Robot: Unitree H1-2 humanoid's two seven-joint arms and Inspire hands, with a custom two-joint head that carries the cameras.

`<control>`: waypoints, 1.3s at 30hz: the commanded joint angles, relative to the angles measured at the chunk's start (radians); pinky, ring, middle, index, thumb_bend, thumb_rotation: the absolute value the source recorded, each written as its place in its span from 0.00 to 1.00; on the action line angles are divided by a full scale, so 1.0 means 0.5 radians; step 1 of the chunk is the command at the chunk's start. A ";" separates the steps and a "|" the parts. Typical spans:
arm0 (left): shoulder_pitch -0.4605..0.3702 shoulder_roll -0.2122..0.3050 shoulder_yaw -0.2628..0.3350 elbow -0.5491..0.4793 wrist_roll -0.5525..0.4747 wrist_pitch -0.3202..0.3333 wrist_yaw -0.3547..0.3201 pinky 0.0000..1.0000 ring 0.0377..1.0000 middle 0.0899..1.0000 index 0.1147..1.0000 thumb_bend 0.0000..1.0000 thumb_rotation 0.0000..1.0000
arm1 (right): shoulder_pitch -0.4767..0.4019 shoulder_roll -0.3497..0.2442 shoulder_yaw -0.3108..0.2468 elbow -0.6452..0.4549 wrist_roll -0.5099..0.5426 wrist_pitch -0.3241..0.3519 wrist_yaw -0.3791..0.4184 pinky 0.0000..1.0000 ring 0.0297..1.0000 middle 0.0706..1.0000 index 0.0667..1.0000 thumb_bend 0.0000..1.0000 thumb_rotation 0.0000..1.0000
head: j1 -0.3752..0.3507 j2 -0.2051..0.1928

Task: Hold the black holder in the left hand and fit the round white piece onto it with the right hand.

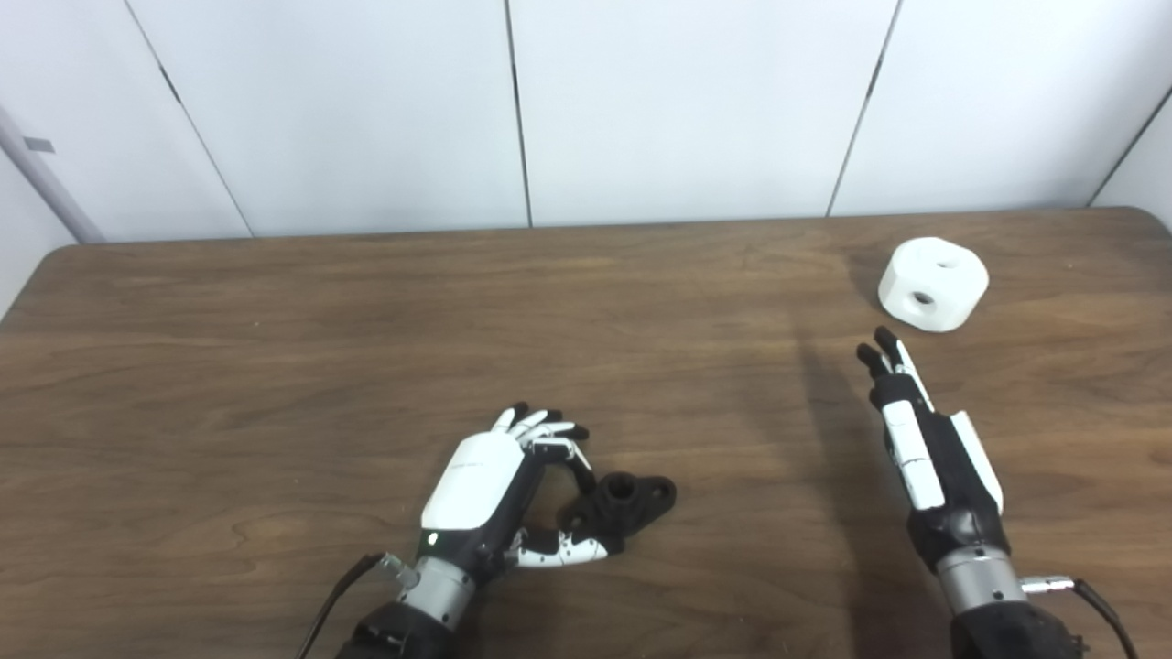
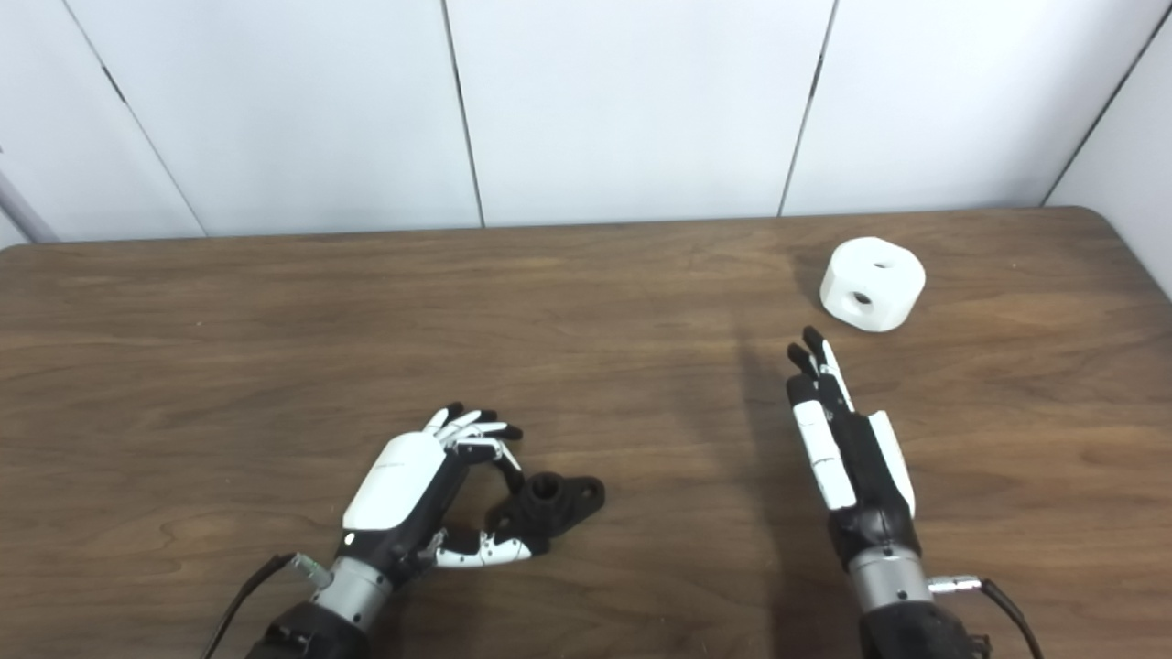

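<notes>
Left hand [image 1: 499, 490] curled around black holder [image 1: 623, 505] on table [image 1: 275, 366], grip not visibly closed. Right hand [image 1: 920, 439] flat, empty, near white piece [image 1: 932, 284]: probably rigid, light, smooth; best grasped across its round sides.

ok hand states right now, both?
Left hand: curled around the black holder on the table; firm grip cannot be told.
Right hand: open, empty, short of the white piece.

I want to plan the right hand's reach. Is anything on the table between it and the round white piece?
Nothing visible. Only bare table lies between the right hand and the round white piece, which sits just beyond its fingertips. The black holder is far off, by the left hand.
</notes>
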 commanded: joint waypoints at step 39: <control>0.085 0.075 0.108 0.086 -0.003 -0.167 0.122 1.00 0.88 0.77 0.42 0.52 0.04 | -0.492 -0.278 -0.120 -0.027 -0.896 0.271 -0.075 1.00 1.00 0.94 0.79 0.83 0.42 | -0.511 -0.221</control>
